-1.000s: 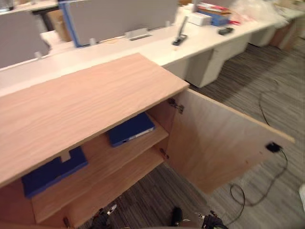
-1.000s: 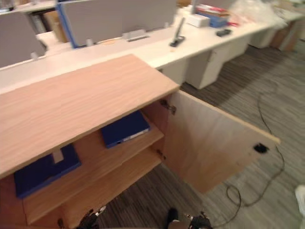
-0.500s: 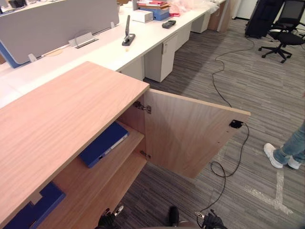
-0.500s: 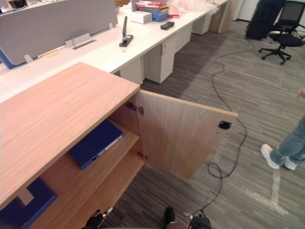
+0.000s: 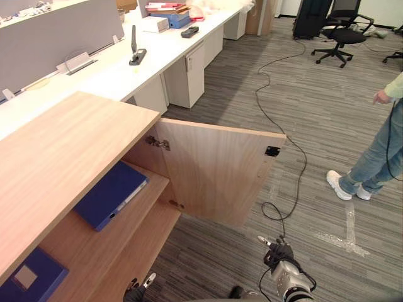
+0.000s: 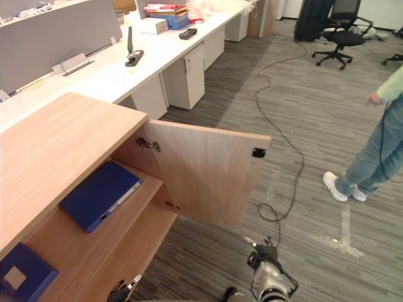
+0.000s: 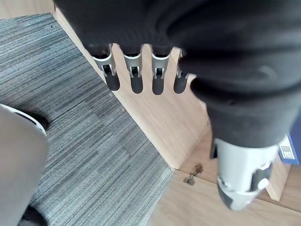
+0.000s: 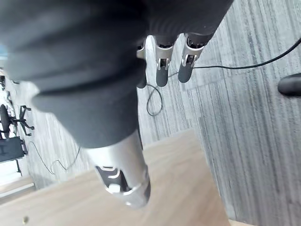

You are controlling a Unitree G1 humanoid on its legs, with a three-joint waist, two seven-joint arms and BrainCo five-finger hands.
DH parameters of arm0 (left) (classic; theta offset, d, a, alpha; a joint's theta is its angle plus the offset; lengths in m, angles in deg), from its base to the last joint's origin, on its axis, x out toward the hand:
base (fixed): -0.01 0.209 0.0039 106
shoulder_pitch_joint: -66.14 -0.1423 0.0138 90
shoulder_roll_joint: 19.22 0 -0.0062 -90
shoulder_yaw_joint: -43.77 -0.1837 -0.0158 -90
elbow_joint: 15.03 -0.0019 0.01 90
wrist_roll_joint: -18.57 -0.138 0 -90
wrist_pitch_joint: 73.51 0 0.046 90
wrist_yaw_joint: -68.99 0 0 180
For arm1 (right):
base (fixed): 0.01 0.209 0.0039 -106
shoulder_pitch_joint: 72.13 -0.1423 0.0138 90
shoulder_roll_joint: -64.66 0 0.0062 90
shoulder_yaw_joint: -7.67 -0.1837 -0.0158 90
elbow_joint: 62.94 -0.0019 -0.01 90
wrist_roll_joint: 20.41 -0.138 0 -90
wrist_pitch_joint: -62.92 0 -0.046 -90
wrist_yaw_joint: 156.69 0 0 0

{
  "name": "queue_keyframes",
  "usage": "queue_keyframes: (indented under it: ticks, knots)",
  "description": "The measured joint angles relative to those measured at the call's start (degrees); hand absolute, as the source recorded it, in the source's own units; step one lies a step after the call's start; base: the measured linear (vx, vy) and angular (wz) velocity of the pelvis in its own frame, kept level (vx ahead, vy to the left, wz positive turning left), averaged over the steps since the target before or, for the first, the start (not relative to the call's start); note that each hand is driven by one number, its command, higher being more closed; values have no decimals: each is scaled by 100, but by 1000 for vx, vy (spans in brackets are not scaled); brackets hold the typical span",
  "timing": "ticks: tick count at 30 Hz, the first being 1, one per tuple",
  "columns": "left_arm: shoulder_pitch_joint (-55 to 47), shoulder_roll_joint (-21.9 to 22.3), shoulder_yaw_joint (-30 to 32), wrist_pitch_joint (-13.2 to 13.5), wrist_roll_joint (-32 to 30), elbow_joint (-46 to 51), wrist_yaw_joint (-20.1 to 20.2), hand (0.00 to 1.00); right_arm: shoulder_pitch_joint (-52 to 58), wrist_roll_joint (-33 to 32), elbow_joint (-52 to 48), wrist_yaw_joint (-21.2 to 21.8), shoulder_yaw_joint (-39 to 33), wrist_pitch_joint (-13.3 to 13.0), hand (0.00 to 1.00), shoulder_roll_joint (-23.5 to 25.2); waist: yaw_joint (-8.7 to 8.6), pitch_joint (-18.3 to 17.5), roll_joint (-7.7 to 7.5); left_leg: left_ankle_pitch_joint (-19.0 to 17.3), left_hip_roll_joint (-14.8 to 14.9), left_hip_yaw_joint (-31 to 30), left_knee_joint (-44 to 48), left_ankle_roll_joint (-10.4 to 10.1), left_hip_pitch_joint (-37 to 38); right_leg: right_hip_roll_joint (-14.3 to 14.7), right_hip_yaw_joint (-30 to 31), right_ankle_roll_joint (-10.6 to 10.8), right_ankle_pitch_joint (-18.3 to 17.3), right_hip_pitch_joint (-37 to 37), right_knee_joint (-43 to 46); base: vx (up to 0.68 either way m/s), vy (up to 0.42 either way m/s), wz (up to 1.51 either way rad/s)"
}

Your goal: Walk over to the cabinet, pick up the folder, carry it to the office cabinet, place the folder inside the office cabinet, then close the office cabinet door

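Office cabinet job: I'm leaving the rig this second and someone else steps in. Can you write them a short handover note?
Left hand: open, empty, low by the front of the office cabinet.
Right hand: open, empty, above the carpet in front of the door.
Folders: one blue folder lies on the shelf near the hinge side, and a second blue folder lies further left.
Done: folder is inside.
Left: the door stands wide open and needs swinging shut. A person stands to the right.

The left hand (image 7: 134, 77) hangs low by the cabinet and the right hand (image 8: 162, 70) reaches forward toward the open door, fingers straight and relaxed.
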Motion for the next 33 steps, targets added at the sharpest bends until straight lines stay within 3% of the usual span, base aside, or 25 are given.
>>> queue_keyframes:
  ticks: [3, 5, 12, 20, 33]
  knots:
    - [-3, -178, -100, -5, 46, -9, -13, 0, -26, 4, -250, -145, -140, -9, 0, -91, -21, -3, -76, -3, 78, 38, 15, -87, -85, 174, 59, 19, 259, 88, -458, -77, -23, -20]
    - [-21, -251, -235, -9, 48, -10, -15, 0, -96, 8, -518, -225, -143, -17, 0, -263, -26, -2, -63, 40, 48, 60, -19, -100, -136, 265, 86, 14, 601, 204, -904, -21, 19, -7]
    - [-74, -337, -467, -9, 47, -5, -8, 0, -1048, 7, -651, -293, -134, -96, 0, -763, 13, -12, -25, 91, -58, -79, -46, -147, -134, 369, 22, 21, 1101, 611, -1820, 1, 44, 5]
    - [-347, -498, -495, -17, 45, -29, 61, 0, -2437, -20, 399, -66, 196, -132, 0, -1533, 152, 121, -12, 104, -120, -232, -76, -126, 9, 340, -45, 37, 1122, 813, -1876, -37, 40, 8]
    - [-427, -502, -495, -16, 129, -52, 76, 0, -3711, -654, 1194, 42, 210, -130, 0, -2139, 299, 375, 33, 218, -186, -739, -68, -98, -181, 219, -493, 43, 1129, 863, -1846, -25, 28, 19]
